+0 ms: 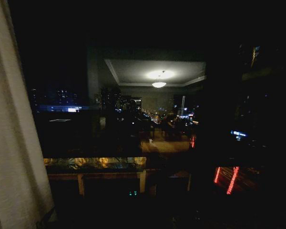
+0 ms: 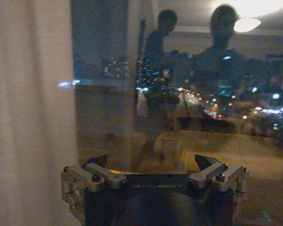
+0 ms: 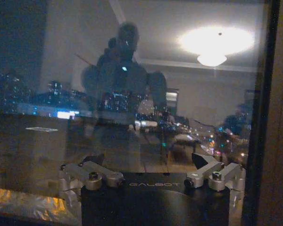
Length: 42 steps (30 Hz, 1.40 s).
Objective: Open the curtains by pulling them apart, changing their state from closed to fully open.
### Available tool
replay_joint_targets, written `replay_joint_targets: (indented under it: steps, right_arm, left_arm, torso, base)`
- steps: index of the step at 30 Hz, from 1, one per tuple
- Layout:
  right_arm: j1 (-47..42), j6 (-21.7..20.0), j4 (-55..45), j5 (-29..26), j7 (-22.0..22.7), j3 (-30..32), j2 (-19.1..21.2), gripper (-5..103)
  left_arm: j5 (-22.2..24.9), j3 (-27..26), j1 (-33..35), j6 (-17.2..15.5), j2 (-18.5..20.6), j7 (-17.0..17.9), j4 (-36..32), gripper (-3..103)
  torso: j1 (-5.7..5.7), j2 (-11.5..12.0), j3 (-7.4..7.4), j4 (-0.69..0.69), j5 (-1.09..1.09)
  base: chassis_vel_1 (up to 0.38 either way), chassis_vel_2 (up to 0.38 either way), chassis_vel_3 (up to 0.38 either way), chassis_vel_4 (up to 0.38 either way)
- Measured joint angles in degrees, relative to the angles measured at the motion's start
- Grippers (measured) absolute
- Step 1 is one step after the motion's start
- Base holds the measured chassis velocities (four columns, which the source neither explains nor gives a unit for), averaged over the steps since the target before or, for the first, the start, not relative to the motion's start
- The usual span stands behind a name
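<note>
Curtains: one sheer cream-white panel (image 1: pixel 12 143) hangs down the left edge of the head view, from the top of the frame to the lower left corner, its pleats running vertically. The same pale fabric (image 2: pixel 30 108) takes up the left third of the left wrist view, hanging just beside the glass. Whether a second panel stands at the right of the head view cannot be told; that side is too dark.

Nearest in the left wrist view, the left gripper (image 2: pixel 153 165) sits at the bottom centre of the frame, its dark fingertips (image 2: pixel 205 162) set wide apart with nothing between them. It is close to the curtain's edge, but not touching the fabric as far as can be seen. In the right wrist view the right gripper (image 3: pixel 151 162) sits at the bottom centre too, its fingertips (image 3: pixel 200 160) likewise spread apart and holding nothing, facing the pane. A dark upright frame (image 3: pixel 262 117) runs down the right side of that view.

Beyond both grippers is the window glass (image 1: pixel 148 119), uncovered across the middle and right of the head view. It mirrors a lit ceiling lamp (image 1: pixel 159 84) in the upper centre, and a long table (image 1: pixel 95 164) at lower centre left. Farther off, behind the reflections, city lights (image 1: pixel 62 109) dot the dark at mid-left, with red glowing streaks (image 1: pixel 227 179) at lower right.
</note>
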<state>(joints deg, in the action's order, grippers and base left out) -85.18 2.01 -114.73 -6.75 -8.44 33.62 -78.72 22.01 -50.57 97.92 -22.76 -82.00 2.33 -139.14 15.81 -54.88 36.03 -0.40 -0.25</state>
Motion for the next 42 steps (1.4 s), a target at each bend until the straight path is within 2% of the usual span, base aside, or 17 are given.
replay_joint_targets:
  steps: [6,14,18,27,42]
  right_arm:
    - [-0.4,-1.1,-1.3,-0.2,0.0,1.2,0.0,100]
    - [-0.3,-3.5,-3.5,1.5,-0.2,0.6,0.0,100]
    - [-0.1,-3.4,-3.6,2.0,-0.2,0.5,0.0,100]
    - [0.6,-2.3,-3.9,2.8,-0.3,-0.4,0.0,100]
    - [1.7,-3.5,-4.4,2.2,-0.8,0.6,0.0,100]
  left_arm:
    - [0.1,-1.7,-0.4,1.1,-0.1,0.3,1.6,100]
    - [-0.9,0.8,-3.8,-0.1,-0.7,2.1,1.7,100]
    - [-0.8,1.1,-4.1,-0.1,-0.9,2.1,1.7,100]
    - [-0.7,-0.3,-3.7,2.3,-0.6,2.7,1.7,100]
    - [-0.9,-0.1,-3.7,1.2,-0.4,2.5,0.6,100]
  torso:
    - [0.0,0.0,0.0,0.0,0.0]
    - [0.0,0.0,0.0,-0.01,0.0]
    - [0.0,0.0,0.0,-0.01,0.0]
    - [0.0,0.0,0.0,0.0,0.0]
    - [0.0,0.0,0.0,0.0,0.0]
  base:
    - [0.0,0.0,0.0,0.0]
    - [0.0,0.0,0.0,0.0]
    - [0.0,0.0,0.0,0.0]
    - [0.0,0.0,0.0,0.0]
    - [-0.013,-0.008,0.012,0.01]
